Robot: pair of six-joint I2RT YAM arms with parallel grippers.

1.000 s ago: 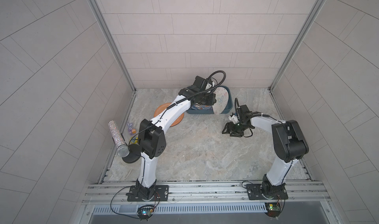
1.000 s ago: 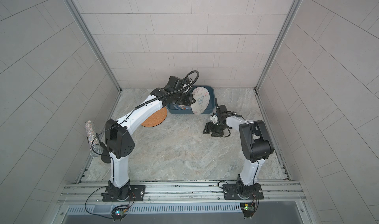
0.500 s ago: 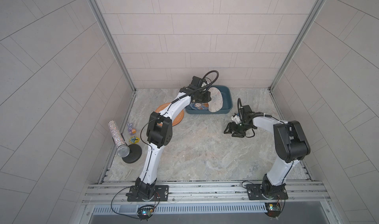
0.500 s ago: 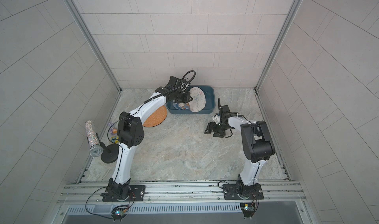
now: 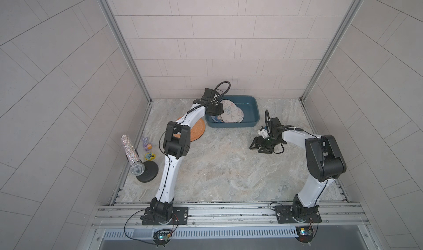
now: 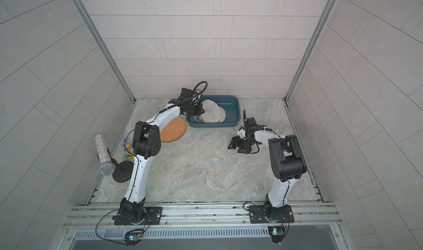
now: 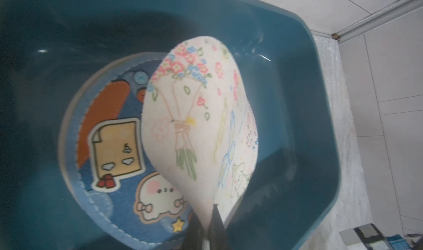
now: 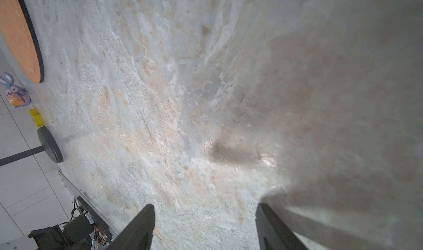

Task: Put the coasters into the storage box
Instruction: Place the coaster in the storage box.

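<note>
My left gripper [image 7: 205, 212] pinches the floral coaster [image 7: 183, 113] on edge inside the storage box [image 7: 320, 104]; right gripper [image 8: 203, 226] spread, empty. The orange coaster [image 6: 172, 132] lies on the bench [image 5: 229, 168] beside it, nearer my left arm [image 5: 169, 168].

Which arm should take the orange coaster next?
Probably left. The left gripper pinches the floral coaster over the storage box, and the orange coaster lies beside the box under that arm. The right gripper, open and empty, is off the box's opposite end.
</note>
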